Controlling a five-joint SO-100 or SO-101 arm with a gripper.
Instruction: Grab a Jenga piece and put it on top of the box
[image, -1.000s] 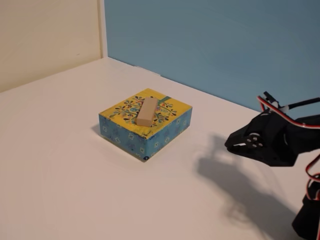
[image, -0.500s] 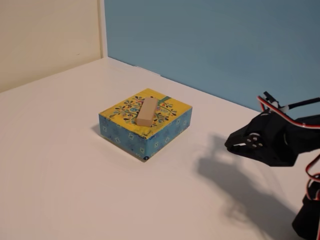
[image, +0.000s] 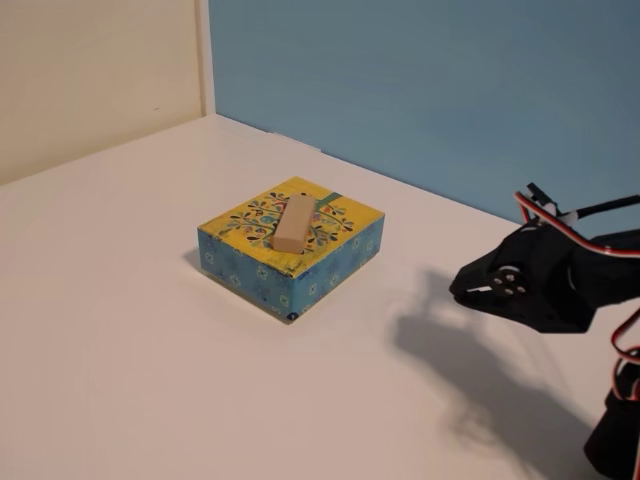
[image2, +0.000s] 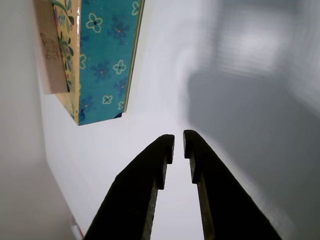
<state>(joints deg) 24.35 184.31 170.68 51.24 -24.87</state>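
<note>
One Jenga piece lies atop one box.

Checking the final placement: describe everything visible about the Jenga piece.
The Jenga piece is a small, plain, light-tan block, wooden by its look, elongated and unmarked in the fixed view. It lies flat on the yellow floral top of the box, roughly centred and running front to back, well inside the lid's edges. Only the box touches it. The wrist view shows it at the upper left corner, atop the lid. The gripper sits well away, holding nothing.

Pincer empty, tips nearly together, arm low at right.
</note>
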